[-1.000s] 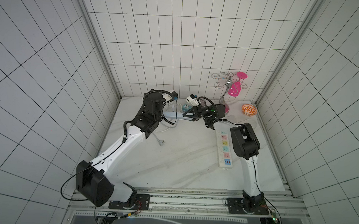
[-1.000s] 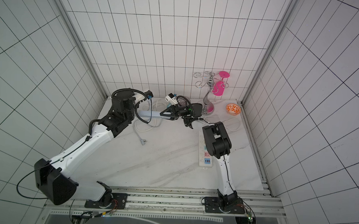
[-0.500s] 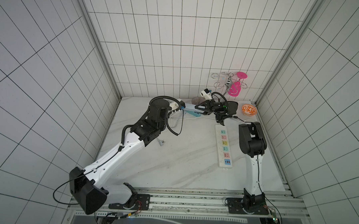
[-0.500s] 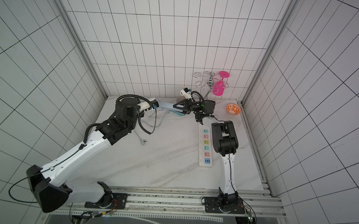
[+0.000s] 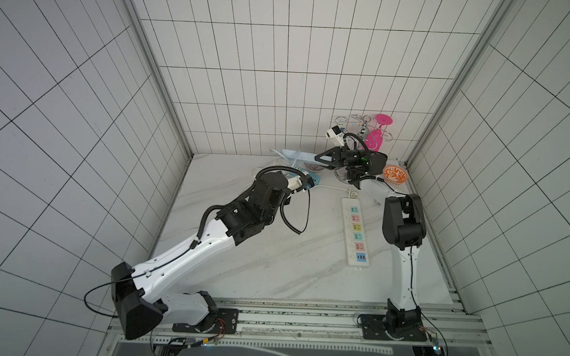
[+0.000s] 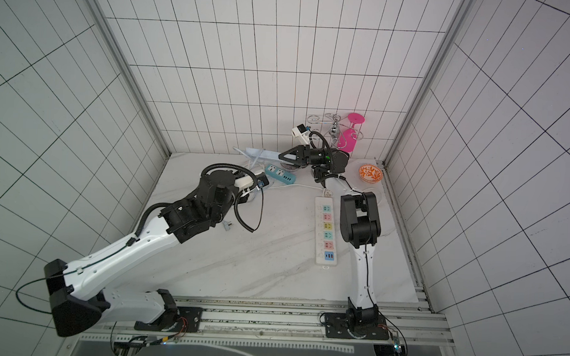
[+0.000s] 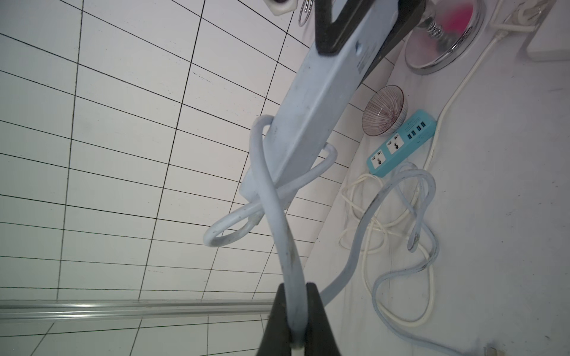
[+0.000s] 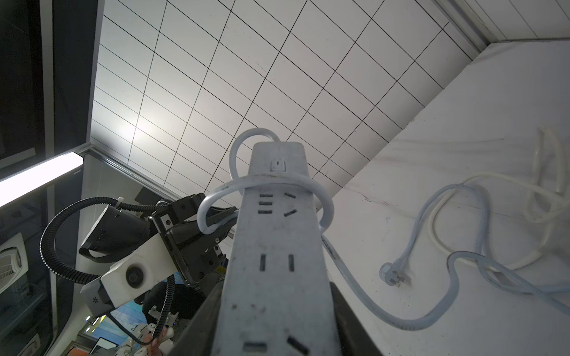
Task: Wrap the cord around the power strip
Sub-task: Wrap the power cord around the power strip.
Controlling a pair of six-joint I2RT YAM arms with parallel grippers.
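- Above the back edge of the marble table [image 5: 273, 267], the right gripper [image 8: 274, 296] clamps one end of the power strip [image 8: 277, 246] and holds it in the air. The strip's far end points toward the left arm.
- Just beside that far end, the left gripper [image 7: 295, 286] is closed tight on the cord [image 7: 277, 215].
- Winding appears to be in its early stage. One turn crosses the strip near the end where the cord comes out. The rest trails down in loose curves on the marble, and the plug [image 8: 394, 276] lies flat there.
- The next move likely calls for the left arm to carry its held length round the strip again. The new turn should sit beside the first, with slack drawn up from the table.
- One likely snag is that the slack lies across a thin white cord [image 7: 462, 83].
- Counted, there are three strips: the pale one in hand, a long white strip [image 5: 355, 234] and a small teal strip [image 7: 401, 145].
- Two bowls are also in the scene, an orange-patterned bowl [image 5: 395, 174] and a ribbed glass bowl [image 7: 384, 111], along with one pink glass [image 5: 376, 140].
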